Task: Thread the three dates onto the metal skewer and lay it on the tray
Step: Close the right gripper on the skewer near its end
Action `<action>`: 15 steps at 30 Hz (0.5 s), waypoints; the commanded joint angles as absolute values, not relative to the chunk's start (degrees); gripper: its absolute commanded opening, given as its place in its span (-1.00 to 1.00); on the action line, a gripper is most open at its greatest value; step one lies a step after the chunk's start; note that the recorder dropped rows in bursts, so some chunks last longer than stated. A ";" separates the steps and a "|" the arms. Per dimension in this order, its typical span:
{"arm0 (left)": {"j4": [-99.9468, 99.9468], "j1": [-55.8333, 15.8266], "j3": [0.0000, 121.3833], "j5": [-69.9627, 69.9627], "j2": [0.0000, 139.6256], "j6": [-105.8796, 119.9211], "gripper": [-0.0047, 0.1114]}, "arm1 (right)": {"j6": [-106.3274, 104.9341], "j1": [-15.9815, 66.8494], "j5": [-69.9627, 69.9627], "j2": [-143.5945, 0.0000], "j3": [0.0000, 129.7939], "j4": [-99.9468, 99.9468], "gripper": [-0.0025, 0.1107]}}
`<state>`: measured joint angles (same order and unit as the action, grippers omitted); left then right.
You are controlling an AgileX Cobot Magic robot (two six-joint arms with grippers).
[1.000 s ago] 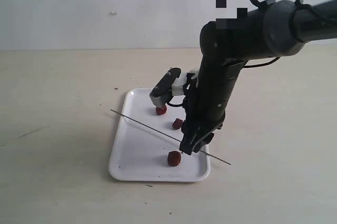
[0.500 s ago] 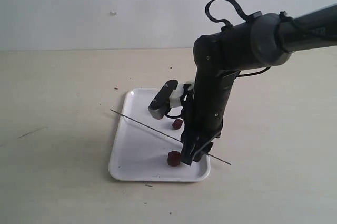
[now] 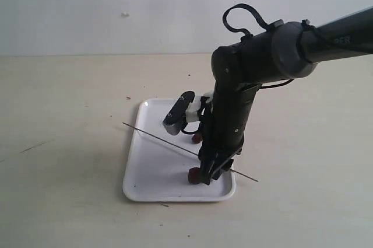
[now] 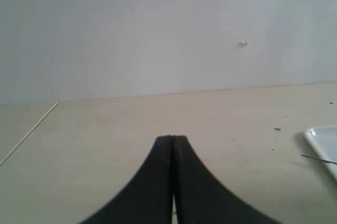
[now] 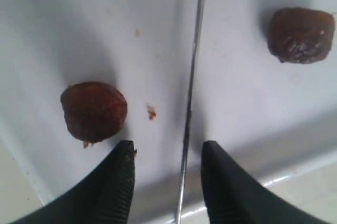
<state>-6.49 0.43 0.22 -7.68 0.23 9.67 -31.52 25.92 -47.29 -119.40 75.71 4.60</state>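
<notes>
The white tray (image 3: 152, 172) lies on the table, and the metal skewer (image 3: 163, 140) rests slantwise across it, overhanging both long sides. My right gripper (image 3: 207, 175) is down at the tray's near right corner, open, its fingers (image 5: 118, 182) on either side of the skewer (image 5: 190, 92) without touching it. One date (image 5: 93, 110) sits just beyond one fingertip, a second date (image 5: 300, 34) farther off on the other side of the rod. From outside I see the near date (image 3: 193, 174) and part of another (image 3: 197, 137); the third is hidden behind the arm. My left gripper (image 4: 172, 138) is shut and empty.
The right arm's wrist camera (image 3: 178, 114) hangs over the tray's far part. A tray corner (image 4: 324, 139) and the skewer's tip (image 4: 318, 158) show in the left wrist view. Bare beige table (image 3: 64, 143) surrounds the tray, with a pale wall behind.
The right arm has lowered, bringing its open fingers down around the skewer beside the near date. The far date is now hidden behind the wrist camera.
</notes>
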 commanded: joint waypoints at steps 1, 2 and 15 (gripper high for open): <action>-6.58 0.72 0.00 -7.59 0.00 9.44 -0.92 | -31.84 26.00 -46.84 -119.18 75.91 3.73 -0.21; -6.58 0.72 0.00 -7.59 0.00 9.44 -0.92 | -31.95 26.00 -46.57 -119.18 75.91 3.75 -0.21; -6.58 0.72 0.00 -7.59 0.00 9.44 -0.92 | -31.82 26.00 -46.23 -119.38 75.91 2.68 -0.33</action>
